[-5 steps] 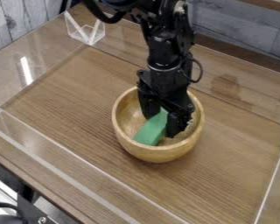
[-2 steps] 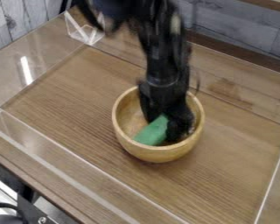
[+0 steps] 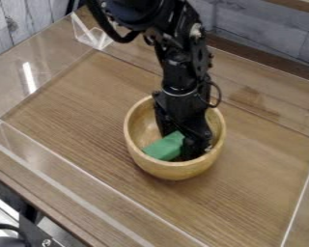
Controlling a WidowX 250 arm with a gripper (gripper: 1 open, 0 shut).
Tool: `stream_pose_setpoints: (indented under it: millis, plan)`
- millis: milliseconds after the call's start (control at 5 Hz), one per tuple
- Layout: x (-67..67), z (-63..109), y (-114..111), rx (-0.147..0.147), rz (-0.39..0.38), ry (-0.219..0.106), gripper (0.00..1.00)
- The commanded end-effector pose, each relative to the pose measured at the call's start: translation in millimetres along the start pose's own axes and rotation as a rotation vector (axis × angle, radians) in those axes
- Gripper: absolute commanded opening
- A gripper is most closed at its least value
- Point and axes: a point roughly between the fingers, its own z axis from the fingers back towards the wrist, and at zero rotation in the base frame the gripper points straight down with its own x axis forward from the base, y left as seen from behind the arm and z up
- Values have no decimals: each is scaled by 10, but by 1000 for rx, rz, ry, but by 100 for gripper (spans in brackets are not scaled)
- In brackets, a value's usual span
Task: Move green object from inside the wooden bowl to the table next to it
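Down inside the wooden bowl, in the one camera view I have, my claw points straight down with its dark fingers reaching below the rim. The green object lies in the bowl's hollow, just at my fingertips, its lower left end showing and the rest hidden behind my claw. The jaws look spread rather than clenched, and I cannot make out a firm hold on the block, so I take my claw as released around or beside it.

By that reading, the task has hardly begun: the block is not yet lifted and nothing green lies on the counter. Left to do, as I judge it, are the pinch, the lift clear of the thick rim, and the setting down on the bare wood next to the bowl.

The bowl is round, pale tan wood with a smooth thick rim and rounded sides. The block is matte mint green, flat, with softened edges. The counter is brown with darker grain streaks, and low clear acrylic walls catch glare along its border.
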Motion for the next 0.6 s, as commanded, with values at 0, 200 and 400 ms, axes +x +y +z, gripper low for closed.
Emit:
stream_pose_setpoints:
  millis: [0, 200, 400]
  plan:
    - [-77, -31, -27, -36, -19, 55, 0]
    - [-71, -8, -17, -46, -6, 54, 0]
    - [-65, 9, -5, -55, 11, 53, 0]
